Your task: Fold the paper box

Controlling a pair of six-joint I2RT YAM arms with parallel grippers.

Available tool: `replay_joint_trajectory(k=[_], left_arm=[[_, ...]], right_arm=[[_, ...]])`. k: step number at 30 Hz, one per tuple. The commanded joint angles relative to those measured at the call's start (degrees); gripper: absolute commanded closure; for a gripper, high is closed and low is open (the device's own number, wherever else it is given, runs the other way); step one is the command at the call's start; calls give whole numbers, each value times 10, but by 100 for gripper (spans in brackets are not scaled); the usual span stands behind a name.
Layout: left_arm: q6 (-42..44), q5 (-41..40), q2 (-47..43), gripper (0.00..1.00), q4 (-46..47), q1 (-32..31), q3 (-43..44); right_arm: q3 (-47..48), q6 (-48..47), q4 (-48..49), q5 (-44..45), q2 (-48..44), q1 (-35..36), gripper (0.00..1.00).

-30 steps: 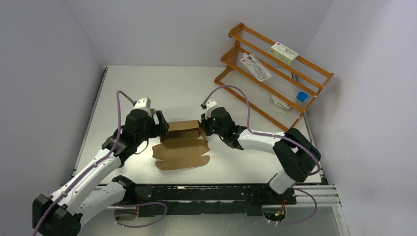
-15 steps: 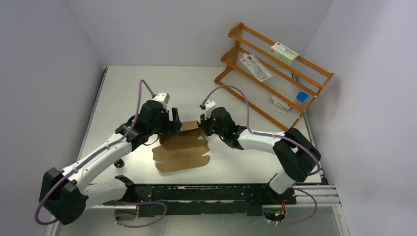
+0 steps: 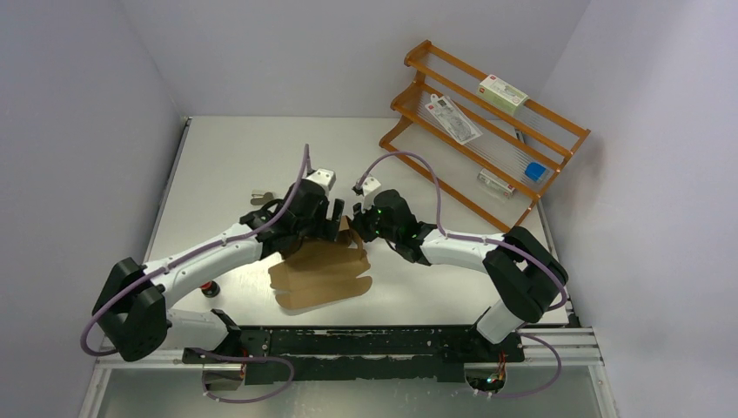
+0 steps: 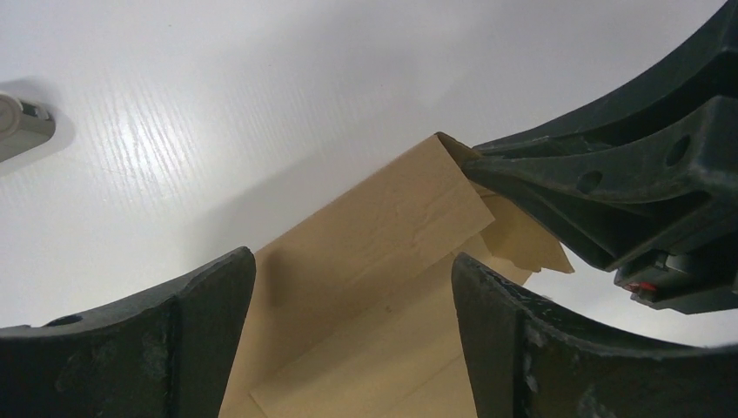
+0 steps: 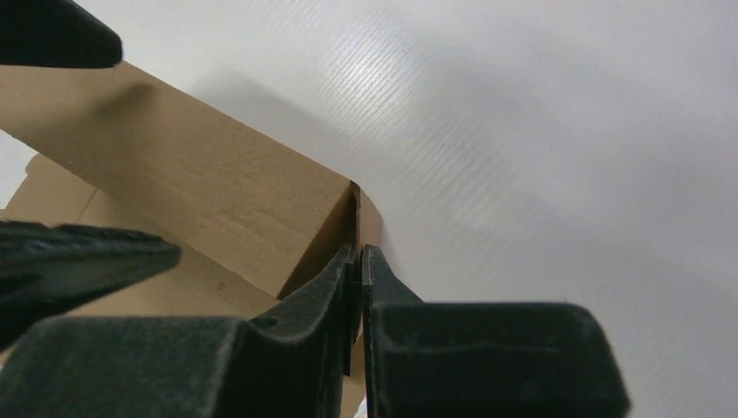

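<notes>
The white desk holds an orange rack at the back right. The brown box sits in the middle, mostly flat, with its back wall standing up. From above, both arms meet at that wall. The left wrist view shows the left gripper spread wide around the wall, gripping nothing. The right wrist view shows the right gripper pinching the wall's corner tight. A small grey thing lies nearby.
</notes>
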Motion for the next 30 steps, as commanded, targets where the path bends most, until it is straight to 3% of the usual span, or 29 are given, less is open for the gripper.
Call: replay_joint_trajectory(k=[1, 13, 18, 24, 30], left_arm=[[22, -33, 23, 12, 33, -10, 7], [3, -56, 36, 14, 44, -11, -23], [3, -58, 40, 14, 40, -11, -26], [3, -52, 37, 14, 42, -11, -28], [1, -42, 32, 14, 44, -11, -26]], right_arm=[[-4, 7, 12, -13, 2, 2, 90], [-26, 12, -9, -24, -49, 0, 81], [-38, 7, -20, -53, -86, -13, 71], [-68, -1, -16, -65, -135, -63, 62], [-91, -30, -20, -43, -133, -107, 61]])
